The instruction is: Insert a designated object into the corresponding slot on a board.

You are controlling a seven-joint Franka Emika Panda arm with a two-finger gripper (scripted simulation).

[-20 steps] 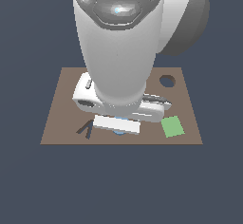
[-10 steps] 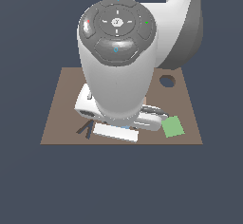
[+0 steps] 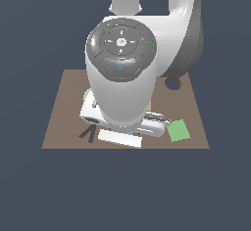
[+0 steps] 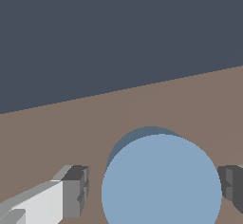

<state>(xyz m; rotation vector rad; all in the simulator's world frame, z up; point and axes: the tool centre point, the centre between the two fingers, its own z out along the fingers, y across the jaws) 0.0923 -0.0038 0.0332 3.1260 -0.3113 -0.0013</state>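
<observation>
Fingers (image 4: pixel 151 194) standing apart on either side of the light-blue disc (image 4: pixel 161 182), which is lying on the board (image 3: pixel 63 107) at lower centre. Risk: closing off-centre could be nudging the disc sideways, away from the slot (image 3: pixel 171 84).

No words, numbers, labels or brand marks can be read anywhere, neither on the flat brown rectangular board (image 3: pixel 63 112) nor on the white robot arm's grey round cap (image 3: pixel 121 49).
</observation>
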